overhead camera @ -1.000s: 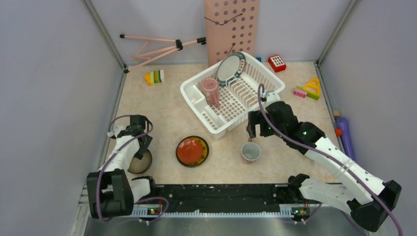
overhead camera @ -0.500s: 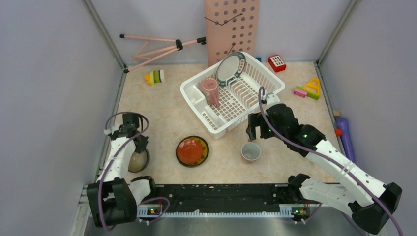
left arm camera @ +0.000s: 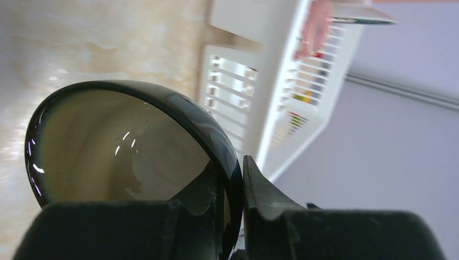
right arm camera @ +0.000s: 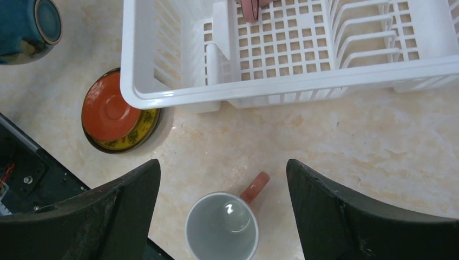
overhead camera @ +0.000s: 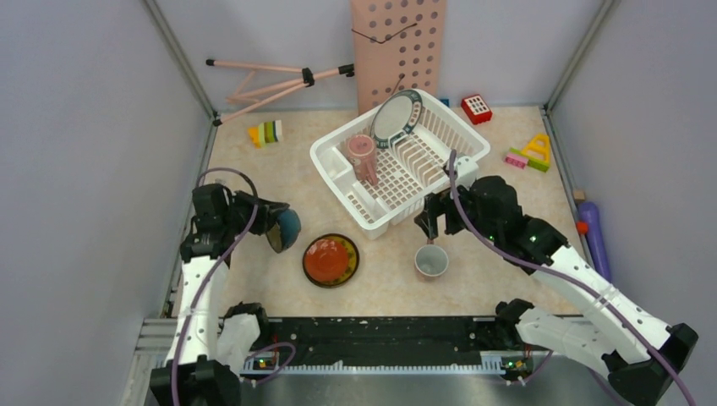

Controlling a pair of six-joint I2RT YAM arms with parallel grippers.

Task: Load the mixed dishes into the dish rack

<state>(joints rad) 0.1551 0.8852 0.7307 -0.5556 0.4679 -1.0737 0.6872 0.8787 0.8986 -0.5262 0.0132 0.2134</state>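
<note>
**Blue bowl in the left hand, rack off to its far right**

Top view: the left hand [overhead camera: 271, 223] is clamped on the small blue bowl [overhead camera: 286, 230], tipped on edge. The dish rack [overhead camera: 331, 172] lies far-right of it, near corner closest, with bare worktop [overhead camera: 254, 173] between. Left wrist view: the fingers pinch the bowl's rim, with the rack wall ahead. Right wrist view: the right hand [right arm camera: 222, 176] hangs spread above the pale cup [right arm camera: 222, 227], near the rack's wall.

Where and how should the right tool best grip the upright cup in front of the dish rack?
Probably from straight above: the cup stands upright, mouth open, below the open right tool. Pinch its rim wall, one finger inside, away from the handle, which points toward the dish rack.
</note>
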